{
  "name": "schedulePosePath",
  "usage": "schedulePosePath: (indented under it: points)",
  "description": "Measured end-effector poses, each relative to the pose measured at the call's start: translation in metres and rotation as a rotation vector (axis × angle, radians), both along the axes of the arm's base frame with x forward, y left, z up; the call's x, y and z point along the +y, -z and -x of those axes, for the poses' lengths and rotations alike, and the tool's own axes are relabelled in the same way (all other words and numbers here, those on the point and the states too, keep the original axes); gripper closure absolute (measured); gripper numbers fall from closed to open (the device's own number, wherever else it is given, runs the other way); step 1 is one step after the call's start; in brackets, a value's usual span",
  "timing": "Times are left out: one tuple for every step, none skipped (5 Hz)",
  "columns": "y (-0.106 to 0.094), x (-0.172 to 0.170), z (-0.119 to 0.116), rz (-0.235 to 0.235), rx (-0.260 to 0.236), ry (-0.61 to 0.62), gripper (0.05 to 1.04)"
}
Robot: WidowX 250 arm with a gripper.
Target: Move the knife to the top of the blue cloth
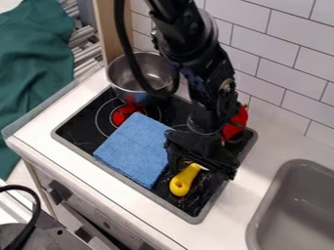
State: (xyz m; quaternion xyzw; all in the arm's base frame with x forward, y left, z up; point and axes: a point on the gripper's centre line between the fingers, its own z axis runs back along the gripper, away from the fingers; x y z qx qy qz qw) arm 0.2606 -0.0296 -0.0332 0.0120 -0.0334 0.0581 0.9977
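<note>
Knife (185, 180) in the camera view: it lies on the cooktop (77, 128) just below the gripper (201, 173), its yellow handle toward 7 o'clock from the jaws and its pale forward end right beneath them. The long axis runs from 8 to 2 o'clock. The jaws look spread, one on the 10 o'clock side of that line and one on the 4 o'clock side, pinching nothing; whether either touches the tool, I cannot tell. By my judgement the coming grasp turns on closing across the axis, near the front of the handle, then lifting toward 10 o'clock, where the blue cloth (135, 148) lies just beside.

Count: one knife, one blue cloth, one metal pot (120, 78) at 12 o'clock from the cloth, one red thing (236, 122) at 1 o'clock from the jaws, one sink (266, 195) toward 4 o'clock.
</note>
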Motion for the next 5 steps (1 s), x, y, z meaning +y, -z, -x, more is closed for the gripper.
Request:
schedulePosePath:
  points:
    - [0.0089, -0.0015, -0.0008, 0.003, 0.024, -0.001, 0.081]
    - [0.0122, -0.0055, -0.0025, 0.003, 0.031, 0.005, 0.134]
    - [0.0137, -0.0077, -0.0063, 0.009, 0.029, -0.001, 0.405]
    - [0.0141, -0.0089, -0.0077, 0.011, 0.028, 0.008, 0.681]
    - [0.0137, -0.0092, -0.0083, 0.013, 0.024, 0.016, 0.781]
